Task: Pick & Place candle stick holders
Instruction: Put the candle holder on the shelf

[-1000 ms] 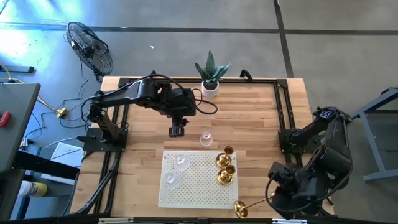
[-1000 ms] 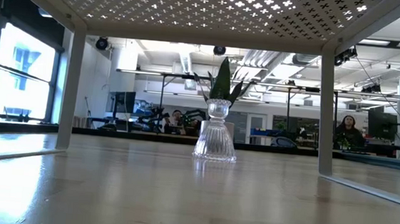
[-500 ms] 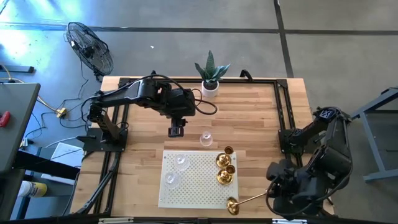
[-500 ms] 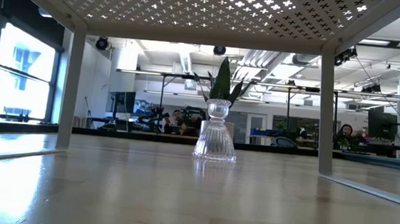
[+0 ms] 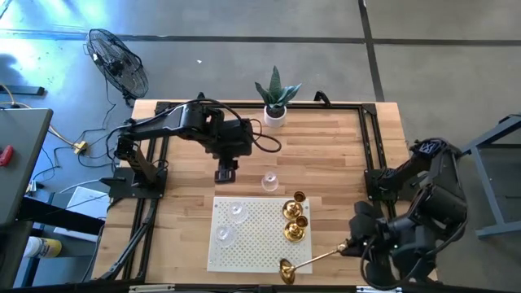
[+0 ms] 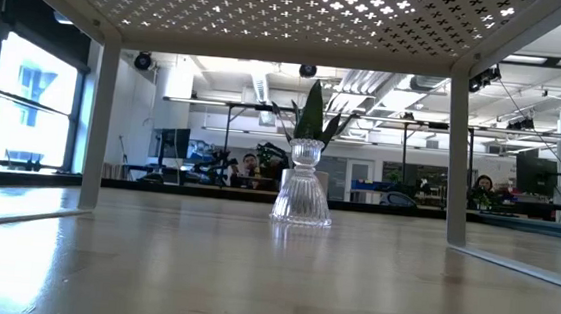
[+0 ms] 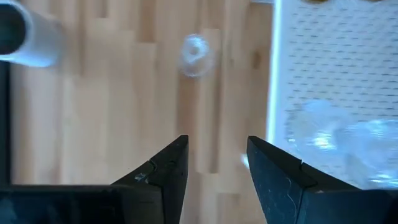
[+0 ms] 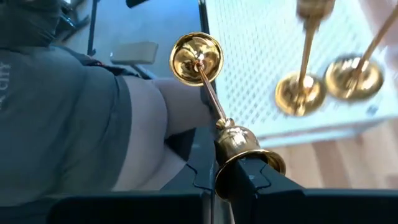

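Observation:
A white perforated shelf (image 5: 252, 244) stands on the table's near middle. On it are two clear glass holders (image 5: 230, 223) and two gold holders (image 5: 294, 218) standing on their round bases. A third glass holder (image 5: 269, 181) stands on the wood beyond the shelf and also shows in the low view (image 6: 303, 184). My left gripper (image 5: 225, 173) hovers open to the left of it, with that holder ahead of it in the left wrist view (image 7: 196, 48). My right gripper (image 5: 352, 244) is at the near right, shut on another gold holder (image 5: 313, 259). My right gripper pinches the gold holder's bell-shaped end (image 8: 241, 148) between its two fingers (image 8: 264, 182). The thin stem runs out past the fingertips toward the table's left. Its round end (image 5: 287, 269) is over the shelf's near edge. The holder lies nearly level, lifted clear.
A white pot with a green plant (image 5: 276, 106) stands at the table's far middle. A black frame (image 5: 370, 138) runs round the table's edges. A person in grey (image 8: 68, 106) is just beyond the near edge. A fan (image 5: 118, 61) stands off the far left corner.
My right gripper has carried the gold holder toward the table's left edge, swinging its round end from right of the shelf to over the shelf's near edge. My left gripper has gone a little toward the left edge, away from the glass holder.

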You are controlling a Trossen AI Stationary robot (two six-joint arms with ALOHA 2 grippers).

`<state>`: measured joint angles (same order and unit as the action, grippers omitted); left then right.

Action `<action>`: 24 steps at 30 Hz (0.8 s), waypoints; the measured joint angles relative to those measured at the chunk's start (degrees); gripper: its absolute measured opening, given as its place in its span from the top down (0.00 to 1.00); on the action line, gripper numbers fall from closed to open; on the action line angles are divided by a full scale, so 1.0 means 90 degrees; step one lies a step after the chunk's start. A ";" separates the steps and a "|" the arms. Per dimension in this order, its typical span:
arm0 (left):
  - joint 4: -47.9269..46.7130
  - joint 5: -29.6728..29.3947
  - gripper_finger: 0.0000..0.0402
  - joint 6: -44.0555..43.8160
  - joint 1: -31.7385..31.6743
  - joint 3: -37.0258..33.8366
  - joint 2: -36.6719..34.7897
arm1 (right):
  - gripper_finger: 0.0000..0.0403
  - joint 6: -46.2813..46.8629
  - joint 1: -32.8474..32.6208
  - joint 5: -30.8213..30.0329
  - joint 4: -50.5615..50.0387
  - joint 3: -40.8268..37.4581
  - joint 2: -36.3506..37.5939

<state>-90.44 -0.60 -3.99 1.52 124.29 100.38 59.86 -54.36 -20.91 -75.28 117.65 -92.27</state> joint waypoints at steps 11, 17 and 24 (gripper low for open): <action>0.0042 0.0688 0.60 -0.0243 0.0000 0.0010 -0.0145 | 0.98 -0.2141 0.0006 -0.0716 -0.0720 0.0609 0.0002; 0.0045 0.0636 0.60 -0.0241 0.0000 0.0010 -0.0148 | 0.98 -0.2707 0.0121 -0.0788 -0.0753 0.0599 0.0000; 0.0047 0.0624 0.60 -0.0445 0.0000 0.0007 -0.0148 | 0.98 -0.2948 0.0229 -0.0381 -0.0706 0.0589 0.0000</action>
<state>-90.02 5.01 -7.99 1.52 124.36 99.04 33.34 -52.30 -24.34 -81.63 122.96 -92.27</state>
